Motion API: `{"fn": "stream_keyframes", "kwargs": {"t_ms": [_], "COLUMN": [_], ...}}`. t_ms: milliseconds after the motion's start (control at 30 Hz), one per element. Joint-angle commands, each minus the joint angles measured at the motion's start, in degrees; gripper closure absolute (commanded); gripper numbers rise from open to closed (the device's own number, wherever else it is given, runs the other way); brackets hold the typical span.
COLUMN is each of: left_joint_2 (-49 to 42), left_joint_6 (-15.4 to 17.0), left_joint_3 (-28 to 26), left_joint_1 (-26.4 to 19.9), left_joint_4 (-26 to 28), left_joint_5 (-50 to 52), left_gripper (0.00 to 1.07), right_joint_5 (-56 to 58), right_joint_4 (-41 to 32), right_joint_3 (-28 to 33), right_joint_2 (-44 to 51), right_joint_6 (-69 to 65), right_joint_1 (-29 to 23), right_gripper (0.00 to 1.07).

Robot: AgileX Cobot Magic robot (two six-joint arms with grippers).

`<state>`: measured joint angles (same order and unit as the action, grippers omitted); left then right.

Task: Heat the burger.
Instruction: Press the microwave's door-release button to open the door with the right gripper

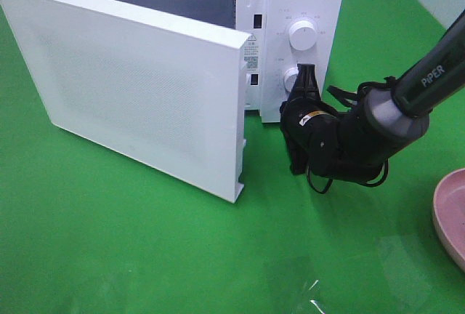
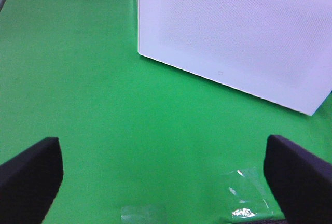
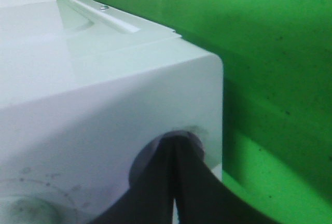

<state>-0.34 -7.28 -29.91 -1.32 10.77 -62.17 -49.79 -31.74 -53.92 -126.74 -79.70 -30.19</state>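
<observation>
The burger is out of view in every frame. A white microwave [image 1: 320,1] stands at the back, its door [image 1: 131,81] swung partly open toward the front left. My right gripper [image 1: 304,71] is shut, and its tips rest against the lower knob [image 1: 290,80] on the control panel. The right wrist view shows the closed fingertips [image 3: 179,149] touching that knob [image 3: 196,135] on the microwave's front [image 3: 104,79]. My left gripper [image 2: 166,182] is open and holds nothing; it hovers over green cloth, facing the door's outer face [image 2: 233,32]. The left arm does not show in the exterior view.
A pink plate [image 1: 452,212] lies at the right edge of the green table. The upper knob [image 1: 301,35] sits above the lower one. A shiny wrinkled patch [image 2: 244,193] marks the cloth near the front. The open door juts across the left half of the table.
</observation>
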Motion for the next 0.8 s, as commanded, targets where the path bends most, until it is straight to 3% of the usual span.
{"fn": "stream_keyframes", "kwargs": {"t_ms": [33, 433, 800], "left_joint_2": [-0.86, -0.86, -0.86], "left_joint_6": [0.06, 0.06, 0.06], "left_joint_3": [0.23, 0.23, 0.23], "left_joint_1": [0.29, 0.29, 0.29], "left_joint_4": [0.29, 0.29, 0.29], "left_joint_5": [0.8, 0.8, 0.8], "left_gripper": [0.09, 0.09, 0.09], "right_joint_5": [-14.84, -13.52, 0.57], "right_joint_4": [0.23, -0.63, 1.66], "right_joint_3": [-5.96, -5.84, -5.84], "right_joint_2": [-0.11, 0.46, 4.76], "right_joint_6": [1.78, 2.35, 7.45], "right_joint_1": [3.72, 3.67, 3.61], "right_gripper": [1.07, 1.07, 1.07]}}
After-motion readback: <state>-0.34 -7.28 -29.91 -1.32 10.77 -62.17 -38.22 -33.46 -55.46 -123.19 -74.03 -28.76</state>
